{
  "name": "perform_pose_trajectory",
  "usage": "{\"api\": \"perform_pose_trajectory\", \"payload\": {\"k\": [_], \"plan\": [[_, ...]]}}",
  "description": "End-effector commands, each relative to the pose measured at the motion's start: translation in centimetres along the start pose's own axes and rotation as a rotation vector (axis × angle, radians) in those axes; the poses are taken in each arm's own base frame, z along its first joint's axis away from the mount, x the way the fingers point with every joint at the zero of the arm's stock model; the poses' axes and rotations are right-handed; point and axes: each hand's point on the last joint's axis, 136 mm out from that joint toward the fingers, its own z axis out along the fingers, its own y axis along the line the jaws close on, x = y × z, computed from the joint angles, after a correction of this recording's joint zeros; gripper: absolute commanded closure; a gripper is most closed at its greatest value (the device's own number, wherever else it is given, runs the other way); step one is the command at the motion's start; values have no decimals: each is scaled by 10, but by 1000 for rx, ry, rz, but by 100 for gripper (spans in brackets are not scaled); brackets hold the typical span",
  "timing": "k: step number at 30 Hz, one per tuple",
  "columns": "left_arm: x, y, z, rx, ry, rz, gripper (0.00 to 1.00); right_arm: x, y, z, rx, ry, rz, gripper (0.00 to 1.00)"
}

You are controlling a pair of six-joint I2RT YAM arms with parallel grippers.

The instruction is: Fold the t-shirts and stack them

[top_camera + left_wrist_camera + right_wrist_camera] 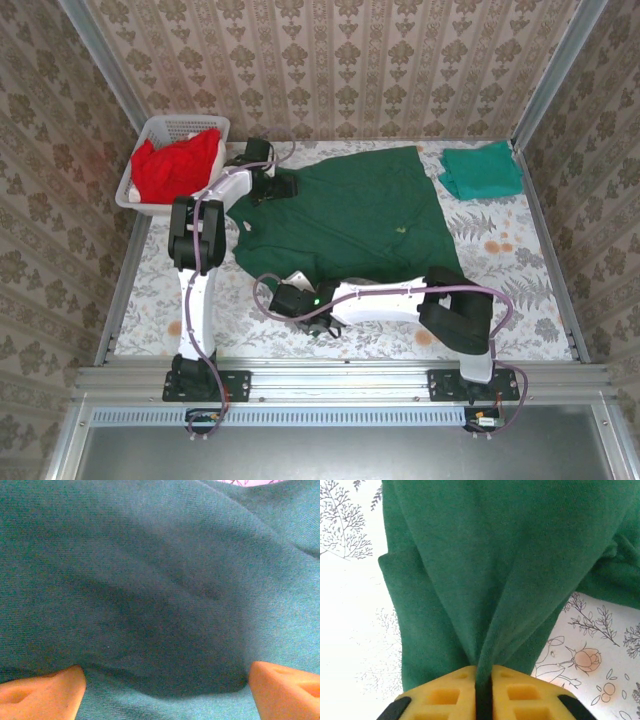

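A large dark green t-shirt lies spread over the middle of the table. My right gripper is at its near left hem. In the right wrist view its yellow pads are shut on a pinched ridge of the green cloth. My left gripper rests on the shirt's far left part. Its orange fingertips stand wide apart and open, with the cloth bulging between them. A folded teal t-shirt lies at the back right. Red t-shirts are heaped in the basket.
A white slotted basket stands at the back left corner. The table has a floral cover, and metal rails run along its sides and near edge. Patterned walls close it in on three sides.
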Motion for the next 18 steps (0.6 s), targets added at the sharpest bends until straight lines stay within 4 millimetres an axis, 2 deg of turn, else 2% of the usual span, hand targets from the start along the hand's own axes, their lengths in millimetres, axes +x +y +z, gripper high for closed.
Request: {"api": "perform_pose_trajectory", "payload": {"k": [1, 4, 6, 9, 12, 13, 14, 16, 17, 18], "plan": [[37, 8, 31, 12, 124, -36, 12, -9, 12, -25, -33, -37, -23, 95], [37, 9, 33, 13, 127, -39, 12, -23, 41, -62, -126, -113, -78, 100], [36, 8, 34, 19, 127, -46, 12, -26, 65, -79, -204, -141, -127, 100], [34, 6, 35, 29, 125, -51, 12, -15, 102, -84, -334, -128, -206, 100], [33, 6, 36, 35, 122, -53, 12, 4, 128, -73, -415, -81, -284, 99], [33, 5, 36, 39, 123, -52, 12, 6, 130, -69, -422, -73, -284, 95], [33, 6, 36, 41, 123, -55, 12, 6, 129, -64, -407, -72, -263, 82], [33, 8, 36, 42, 125, -60, 12, 7, 125, -61, -410, -68, -246, 71], [33, 9, 35, 41, 123, -63, 12, 4, 123, -63, -409, -82, -233, 56], [32, 10, 33, 40, 121, -63, 11, 0, 121, -69, -425, -106, -218, 49]]}}
